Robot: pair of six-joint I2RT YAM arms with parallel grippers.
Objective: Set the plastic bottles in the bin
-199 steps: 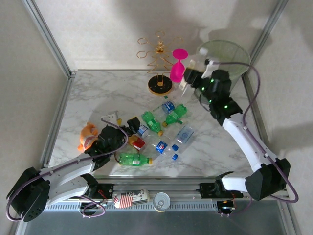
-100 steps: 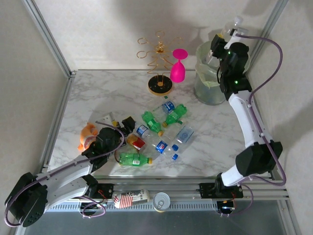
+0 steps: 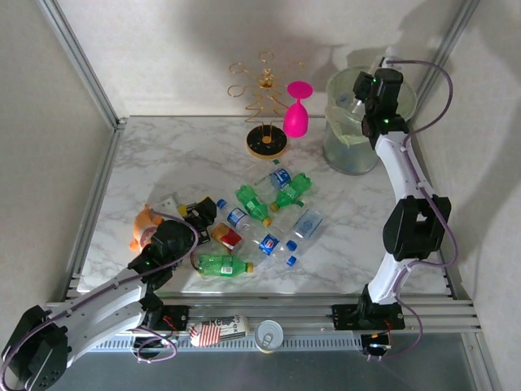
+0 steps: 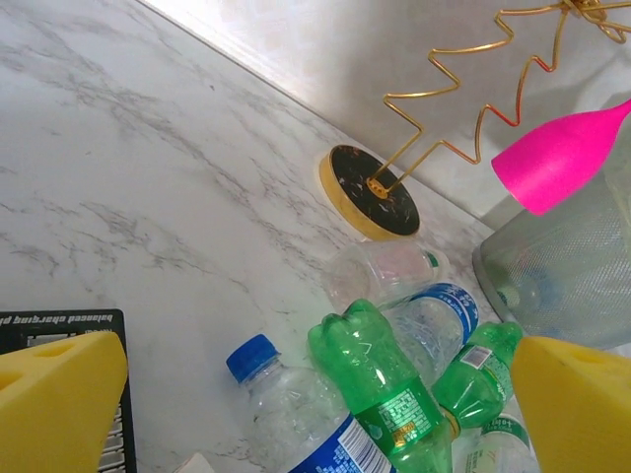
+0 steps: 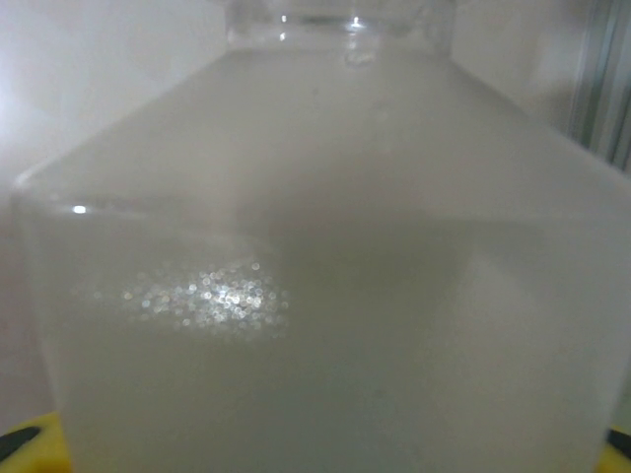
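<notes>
Gripping a clear bottle in the right claw straight above the open mouth of the bin, yellow pads pressed to both its sides. Showing no label or print on that cloudy plastic up close. Lying well left of the bin and nearer the arms: the other bottles, a loose heap on the marble table. Counting among them three green bottles, several clear ones with blue labels and blue caps, and one red-labelled bottle. Carrying white and red marks on the nearest blue label and yellow and red marks on a green label, too small and curved to read as any brand. Hanging at the side of the heap farthest from the bin: the left claw, spread wide and holding nothing. Reading, upside down in white on a black flat thing beside one of its pads, something like "balanced charging". Standing just left of the bin: a pink glass, bowl downward, beside a gold wire rack. Resting far from the bin, at the near edge: a pull-tab can and a red-and-white striped card, print unreadable.
</notes>
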